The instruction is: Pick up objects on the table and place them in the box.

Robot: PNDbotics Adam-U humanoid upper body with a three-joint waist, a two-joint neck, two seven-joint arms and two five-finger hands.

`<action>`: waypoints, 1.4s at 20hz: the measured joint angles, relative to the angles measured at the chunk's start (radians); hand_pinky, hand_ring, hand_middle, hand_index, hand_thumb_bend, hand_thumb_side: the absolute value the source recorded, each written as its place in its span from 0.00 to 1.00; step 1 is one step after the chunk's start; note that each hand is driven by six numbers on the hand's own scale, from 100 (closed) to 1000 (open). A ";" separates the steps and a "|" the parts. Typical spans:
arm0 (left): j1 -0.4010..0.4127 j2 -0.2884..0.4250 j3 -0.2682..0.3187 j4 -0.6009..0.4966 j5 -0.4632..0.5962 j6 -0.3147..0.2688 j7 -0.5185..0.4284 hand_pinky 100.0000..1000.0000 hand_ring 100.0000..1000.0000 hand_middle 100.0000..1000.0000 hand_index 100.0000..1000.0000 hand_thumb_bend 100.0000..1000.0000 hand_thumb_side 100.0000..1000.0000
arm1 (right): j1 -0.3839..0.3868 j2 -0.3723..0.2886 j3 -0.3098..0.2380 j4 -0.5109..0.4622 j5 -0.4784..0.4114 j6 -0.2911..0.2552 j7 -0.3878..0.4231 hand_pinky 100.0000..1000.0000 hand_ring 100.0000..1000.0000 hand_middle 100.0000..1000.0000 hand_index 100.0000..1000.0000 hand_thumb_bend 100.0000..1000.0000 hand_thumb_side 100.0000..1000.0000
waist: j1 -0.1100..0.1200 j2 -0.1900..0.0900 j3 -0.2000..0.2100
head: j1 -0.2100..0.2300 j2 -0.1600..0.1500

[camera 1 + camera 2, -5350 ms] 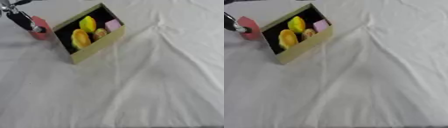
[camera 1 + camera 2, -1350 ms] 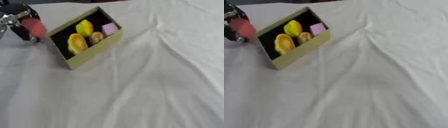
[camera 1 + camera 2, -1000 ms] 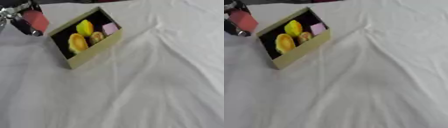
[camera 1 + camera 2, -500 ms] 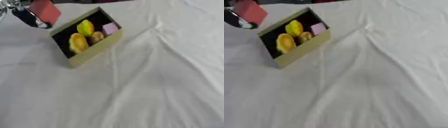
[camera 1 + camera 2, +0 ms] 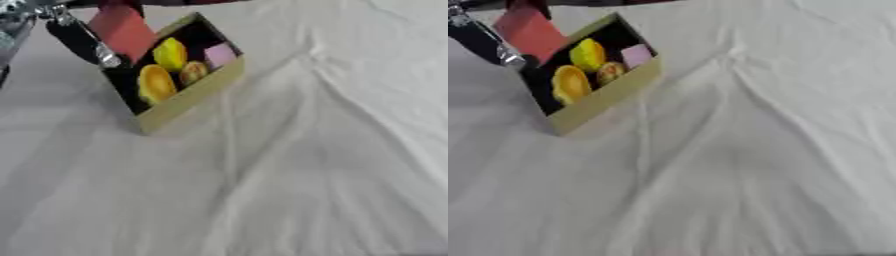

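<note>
Closest to me there is only the white cloth [image 5: 289,190] over the table, rumpled, with a long crease running up the middle toward the far edge.

Further out, on my left, sits the box [image 5: 188,95], a pale olive card tray with a dark inside, turned at an angle so one corner points toward me. In it I can see an orange rounded piece [image 5: 154,82] at the near end, a yellow one [image 5: 170,53] behind it, a small brownish-yellow lump [image 5: 192,71] beside those, and a pale pink block [image 5: 220,53] at the far right corner. All four lie inside the walls.

At the far left, the left hand [image 5: 83,41] comes in from the upper left corner, black with silver at the joints, its fingers pointing down and toward the box. It is holding a thick red block [image 5: 122,30], pinched against the fingers. The red object is tilted, its lower edge over the box's far left wall, and it looks to be above the rim rather than resting inside, though I can't tell if it touches the wall. The arm behind the hand runs out of view at the top edge.

I see nothing of the right hand in either view.
</note>
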State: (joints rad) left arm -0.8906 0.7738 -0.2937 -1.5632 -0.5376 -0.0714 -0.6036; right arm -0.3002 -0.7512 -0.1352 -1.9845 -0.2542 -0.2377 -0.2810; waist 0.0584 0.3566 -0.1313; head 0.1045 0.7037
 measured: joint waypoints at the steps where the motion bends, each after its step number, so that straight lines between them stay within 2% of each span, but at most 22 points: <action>1: -0.003 -0.009 -0.008 0.006 -0.002 0.000 -0.005 0.54 0.47 0.55 0.66 0.36 0.00 | 0.000 0.000 0.000 0.000 0.000 0.000 0.000 0.86 0.76 0.63 0.79 0.00 0.57 | 0.000 0.000 -0.002 | 0.000 0.000; 8: -0.027 -0.065 -0.043 0.090 -0.079 -0.011 -0.023 0.56 0.49 0.57 0.67 0.39 0.00 | -0.001 0.000 0.000 0.000 -0.004 -0.001 0.004 0.86 0.76 0.63 0.79 0.00 0.58 | 0.000 0.000 -0.006 | 0.005 0.000; 9: -0.027 -0.071 -0.046 0.099 -0.089 -0.014 -0.022 0.56 0.50 0.57 0.68 0.41 0.00 | -0.001 0.000 0.000 0.000 -0.004 -0.001 0.005 0.86 0.76 0.63 0.79 0.00 0.58 | 0.000 0.000 -0.006 | 0.006 0.000; 10: -0.027 -0.073 -0.048 0.108 -0.098 -0.017 -0.021 0.60 0.56 0.61 0.74 0.42 0.00 | -0.001 0.000 0.000 0.000 -0.004 -0.001 0.006 0.86 0.76 0.63 0.79 0.00 0.58 | 0.000 0.000 -0.006 | 0.006 0.000; 12: -0.033 -0.084 -0.048 0.134 -0.133 -0.018 -0.020 0.62 0.59 0.63 0.76 0.43 0.00 | -0.001 0.000 0.000 0.000 -0.004 0.001 0.007 0.86 0.76 0.63 0.79 0.00 0.58 | 0.000 0.000 -0.007 | 0.007 0.000; 17: -0.042 -0.115 -0.048 0.191 -0.199 -0.042 -0.005 0.77 0.77 0.75 0.85 0.65 0.00 | -0.001 0.000 0.000 0.000 -0.004 0.001 0.008 0.86 0.76 0.63 0.79 0.00 0.58 | 0.000 0.000 -0.009 | 0.008 0.000; 19: -0.042 -0.119 -0.048 0.200 -0.208 -0.052 0.003 0.82 0.81 0.78 0.88 0.69 0.00 | -0.001 0.000 0.000 0.000 -0.004 0.001 0.008 0.86 0.76 0.63 0.79 0.00 0.58 | 0.000 0.000 -0.009 | 0.008 0.000; 23: -0.042 -0.123 -0.044 0.201 -0.220 -0.066 0.039 0.85 0.84 0.79 0.89 0.70 0.00 | 0.000 0.000 0.000 0.000 -0.004 0.003 0.010 0.86 0.76 0.63 0.79 0.00 0.59 | 0.000 0.000 -0.009 | 0.008 0.000; 28: -0.043 -0.123 -0.027 0.185 -0.215 -0.068 0.098 0.84 0.83 0.77 0.89 0.66 0.00 | 0.001 0.001 0.000 0.000 -0.004 0.005 0.011 0.86 0.76 0.63 0.79 0.00 0.59 | 0.000 0.000 -0.007 | 0.007 0.000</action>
State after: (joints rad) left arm -0.9334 0.6505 -0.3211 -1.3782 -0.7521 -0.1397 -0.5059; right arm -0.2992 -0.7504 -0.1348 -1.9845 -0.2587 -0.2326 -0.2697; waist 0.0586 0.3568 -0.1382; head 0.1119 0.7037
